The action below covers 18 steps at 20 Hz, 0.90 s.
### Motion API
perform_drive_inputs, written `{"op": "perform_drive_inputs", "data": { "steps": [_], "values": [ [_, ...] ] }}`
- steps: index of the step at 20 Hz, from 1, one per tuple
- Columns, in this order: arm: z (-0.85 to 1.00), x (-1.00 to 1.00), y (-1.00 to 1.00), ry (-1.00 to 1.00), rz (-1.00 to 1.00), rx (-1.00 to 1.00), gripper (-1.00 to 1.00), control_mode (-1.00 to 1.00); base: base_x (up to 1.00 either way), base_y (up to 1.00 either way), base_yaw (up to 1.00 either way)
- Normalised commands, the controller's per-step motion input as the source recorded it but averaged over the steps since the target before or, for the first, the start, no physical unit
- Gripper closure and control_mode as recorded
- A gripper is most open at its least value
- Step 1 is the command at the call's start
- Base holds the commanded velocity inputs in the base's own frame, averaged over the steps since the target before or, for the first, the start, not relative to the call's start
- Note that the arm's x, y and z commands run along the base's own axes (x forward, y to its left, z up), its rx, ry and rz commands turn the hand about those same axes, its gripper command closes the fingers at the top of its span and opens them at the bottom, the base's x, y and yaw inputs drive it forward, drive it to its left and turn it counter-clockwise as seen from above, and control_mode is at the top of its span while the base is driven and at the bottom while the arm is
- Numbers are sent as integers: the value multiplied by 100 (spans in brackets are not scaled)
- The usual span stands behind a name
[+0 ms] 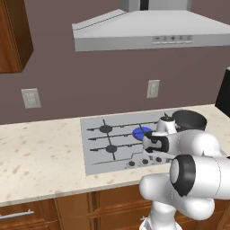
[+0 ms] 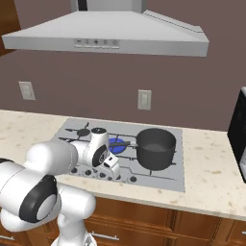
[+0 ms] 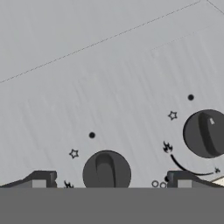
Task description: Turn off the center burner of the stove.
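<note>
Right under my hand, my gripper (image 3: 109, 180) is spread wide, one dark fingertip (image 3: 40, 179) on each side of a round black knob (image 3: 106, 173) that sits in the gap between them, and I cannot tell whether either tip touches it. The knob's raised ridge runs straight away from me, with a small flame mark and a star printed on the brushed grey panel beside it. A second knob (image 3: 205, 133) sits off to the right, its ridge tilted a little, with a curved black dial line and another flame mark next to it. From the left base view my hand hangs low over the front edge of the stove (image 1: 96, 155), just above the row of small black knobs (image 1: 144, 161). Past the knobs, the center burner (image 1: 141, 133) shows bright blue under the thin black grate lines, partly hidden by my wrist; in the right base view it (image 2: 116, 145) peeks out just beside my wrist. To its right a dark pot (image 2: 155, 148) stands on the cooktop, its handle pointing toward the blue disc. Two smaller black burners (image 1: 106, 129) lie on the left half of the panel. Farther back, an outlet (image 2: 144, 99) is set in the brown wall, and the grey range hood (image 2: 108, 31) hangs over it all.
</note>
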Motion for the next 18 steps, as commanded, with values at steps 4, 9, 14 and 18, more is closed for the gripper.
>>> {"op": "perform_drive_inputs", "data": {
  "steps": [4, 9, 14, 18],
  "values": [
    [0, 0, 0, 0, -1, 0, -100, -100, 0, 0, 0],
    [0, 0, 4, 0, -2, 0, 100, -100, 0, 0, 0],
    [-2, 0, 0, 0, -1, 0, 100, -100, 0, 0, 0],
    [-8, 0, 0, 0, 0, 0, 100, -100, 0, 0, 0]
  ]
}}
